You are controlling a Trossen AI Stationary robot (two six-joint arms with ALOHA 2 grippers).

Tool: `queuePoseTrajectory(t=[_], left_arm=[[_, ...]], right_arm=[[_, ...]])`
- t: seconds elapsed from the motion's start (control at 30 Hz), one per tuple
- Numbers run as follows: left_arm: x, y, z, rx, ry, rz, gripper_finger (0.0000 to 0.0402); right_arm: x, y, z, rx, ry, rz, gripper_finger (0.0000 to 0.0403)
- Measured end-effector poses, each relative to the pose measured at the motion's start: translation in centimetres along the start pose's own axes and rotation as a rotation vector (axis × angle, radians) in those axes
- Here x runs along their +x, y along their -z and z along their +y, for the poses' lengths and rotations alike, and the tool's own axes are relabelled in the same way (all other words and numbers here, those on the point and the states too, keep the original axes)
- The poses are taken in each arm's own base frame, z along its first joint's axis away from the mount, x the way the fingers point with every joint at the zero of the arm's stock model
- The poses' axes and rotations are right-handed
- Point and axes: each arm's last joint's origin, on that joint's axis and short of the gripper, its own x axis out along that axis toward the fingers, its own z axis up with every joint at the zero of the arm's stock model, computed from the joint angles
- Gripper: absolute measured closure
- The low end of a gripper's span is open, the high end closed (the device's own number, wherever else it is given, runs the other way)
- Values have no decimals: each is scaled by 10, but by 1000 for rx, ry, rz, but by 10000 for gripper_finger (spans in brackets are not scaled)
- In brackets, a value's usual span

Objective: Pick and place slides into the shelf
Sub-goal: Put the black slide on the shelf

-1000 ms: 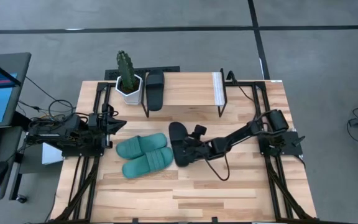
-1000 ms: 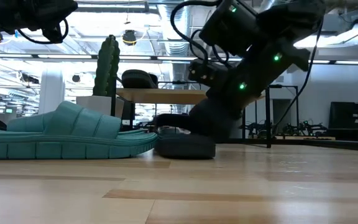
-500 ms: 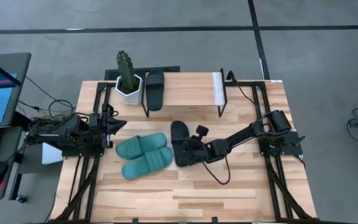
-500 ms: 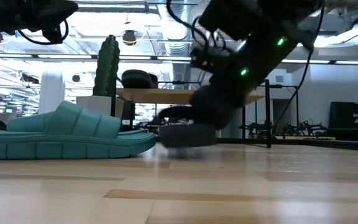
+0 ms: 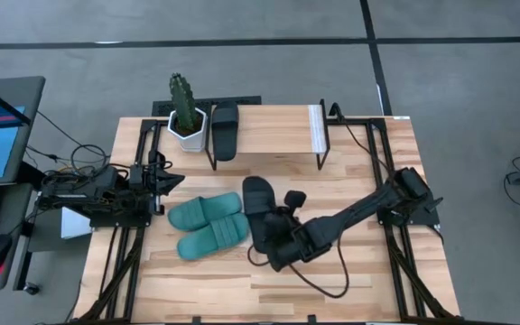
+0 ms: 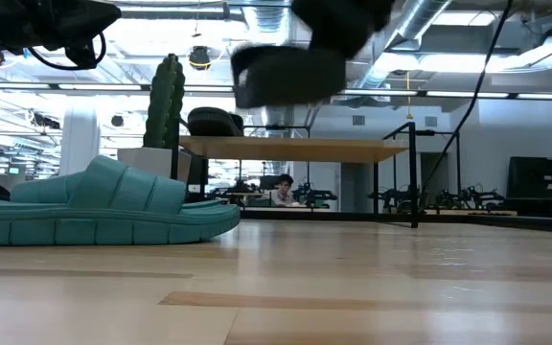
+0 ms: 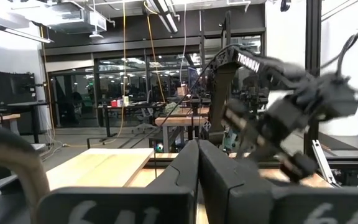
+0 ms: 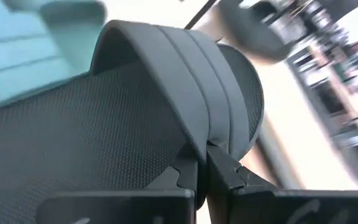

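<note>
One black slide (image 5: 258, 206) hangs above the middle of the table, with my right gripper (image 5: 273, 227) shut on it. In the low view it (image 6: 276, 75) is high above the tabletop. Two teal slides (image 5: 208, 224) lie side by side on their soles to its left. A second black slide (image 5: 225, 129) lies on the left end of the shelf (image 5: 317, 129) at the far edge. My left gripper (image 5: 171, 183) is shut and holds nothing at the table's left side. My right gripper pinches the black slide's wide strap at its edge (image 8: 205, 138) between its two fingers (image 8: 185, 171). The fingers slant down from the table's right side. The slide is lifted clear of the table, its sole roughly level.
A potted cactus (image 5: 186, 116) stands at the far left, beside the shelf. A cable (image 5: 319, 280) loops on the table near the right arm. Bare wood lies along the near edge (image 5: 269, 302).
My right gripper has risen and drawn toward the table's near edge with the black slide. The slide lay on the table beside the teal slides and is now lifted clear of it.
</note>
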Motion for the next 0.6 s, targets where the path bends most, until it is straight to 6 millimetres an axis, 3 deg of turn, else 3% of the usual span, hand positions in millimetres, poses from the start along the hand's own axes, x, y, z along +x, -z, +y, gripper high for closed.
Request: queuePoseTrajectory(t=[0.17,0.4,0.5,0.6], left_arm=[[0,0,0,0,0,0,401],[0,0,0,-10,2,0,401],[0,0,0,-12,7,2,401],[0,0,0,-12,7,4,401]], right_arm=[[3,-26,-35,-99,116,16,402],[58,-40,-116,-47,110,153,402],[73,-40,-156,25,134,176,402],[85,-46,-189,96,52,124,403]])
